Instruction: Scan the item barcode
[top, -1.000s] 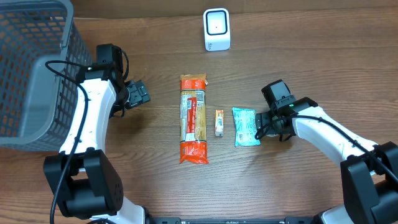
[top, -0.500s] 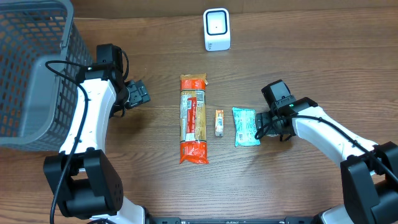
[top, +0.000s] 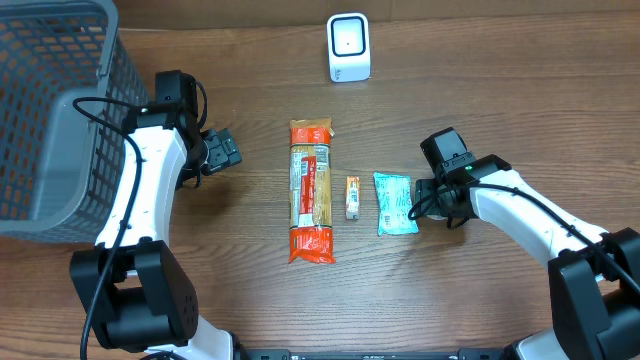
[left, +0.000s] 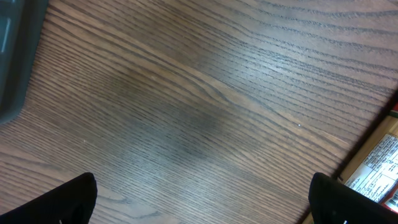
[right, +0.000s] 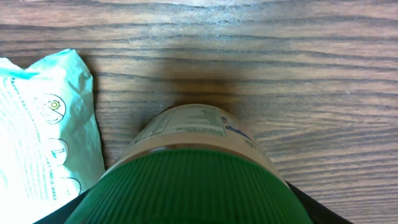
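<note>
Overhead, the left gripper (top: 224, 150) is hanging wide open, empty. The right gripper (top: 437, 205) is sitting beside a teal packet (top: 396, 203), well apart from the scanner (top: 349, 47). The left wrist is showing bare table (left: 186, 93). At the right wrist a green-lidded jar (right: 193, 180) is filling the jaws; whether clamped, I cannot tell. Pickup seems in hand: next is calling for a firm grip, then carrying it to the scanner.

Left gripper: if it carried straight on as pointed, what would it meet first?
Likely bare table; ahead of the left gripper only wood shows, pasta packet off to one side. Depth unclear.
</note>
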